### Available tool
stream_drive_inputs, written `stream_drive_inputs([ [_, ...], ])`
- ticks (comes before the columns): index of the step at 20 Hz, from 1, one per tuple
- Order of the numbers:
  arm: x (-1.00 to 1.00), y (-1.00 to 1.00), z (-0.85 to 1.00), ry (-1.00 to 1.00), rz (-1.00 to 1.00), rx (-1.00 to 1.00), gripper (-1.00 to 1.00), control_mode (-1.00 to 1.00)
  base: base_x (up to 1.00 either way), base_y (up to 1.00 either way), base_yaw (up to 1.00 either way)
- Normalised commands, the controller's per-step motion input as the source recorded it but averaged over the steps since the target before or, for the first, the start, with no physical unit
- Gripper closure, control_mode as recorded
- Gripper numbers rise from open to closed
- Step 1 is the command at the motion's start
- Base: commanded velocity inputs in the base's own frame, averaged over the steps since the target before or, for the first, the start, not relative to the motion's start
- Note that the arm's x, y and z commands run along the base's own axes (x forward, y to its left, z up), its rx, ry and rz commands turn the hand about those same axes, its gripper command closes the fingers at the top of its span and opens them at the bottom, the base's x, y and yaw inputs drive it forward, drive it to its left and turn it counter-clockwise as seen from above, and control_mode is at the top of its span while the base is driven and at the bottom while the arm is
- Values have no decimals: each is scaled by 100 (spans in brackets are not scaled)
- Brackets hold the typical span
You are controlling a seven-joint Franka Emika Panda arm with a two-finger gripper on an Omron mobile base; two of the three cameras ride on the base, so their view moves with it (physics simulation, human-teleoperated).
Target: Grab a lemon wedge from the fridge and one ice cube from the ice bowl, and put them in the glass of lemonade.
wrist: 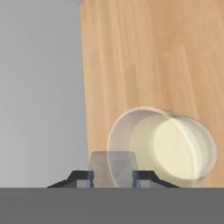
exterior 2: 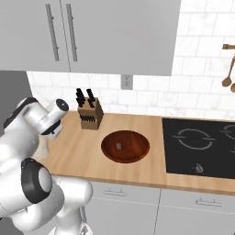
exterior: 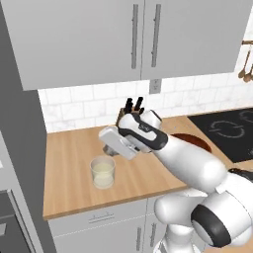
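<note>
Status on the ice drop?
Tool shut on ice cube, hovering by the glass rim. Bowl holds one more cube. Nothing in the way.

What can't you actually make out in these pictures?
1. Left base view: the wide reddish-brown round bowl is mostly hidden behind the white arm.
2. Right base view: the pale speck inside that bowl is too small to identify.
3. Hand view: the gripper, flanking a translucent grey block, is cut off by the bottom edge.

Robot body: glossy white articulated arm with dark joints.
Rounded white link shells; black bands at joints; a flat pale-grey hand block at 9 o'clock of the wrist; small dark finger tips.
</note>
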Motion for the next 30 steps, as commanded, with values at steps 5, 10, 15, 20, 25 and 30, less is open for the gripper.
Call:
stream_drive_inputs([
  [5,29,18,-24,6,-12,-2,100,-100,0,0,0],
  [10,30,10,-51,0,-9,-7,100,-100,0,0,0],
  [15,24,9,-47,3,-5,-7,100,-100,0,0,0],
  [20,4,9,-14,3,-3,-2,100,-100,0,0,0],
  [25,-85,6,10,0,0,0,-100,-100,0,0,0],
  [30,-55,2,0,0,0,0,-100,-100,0,0,0],
])
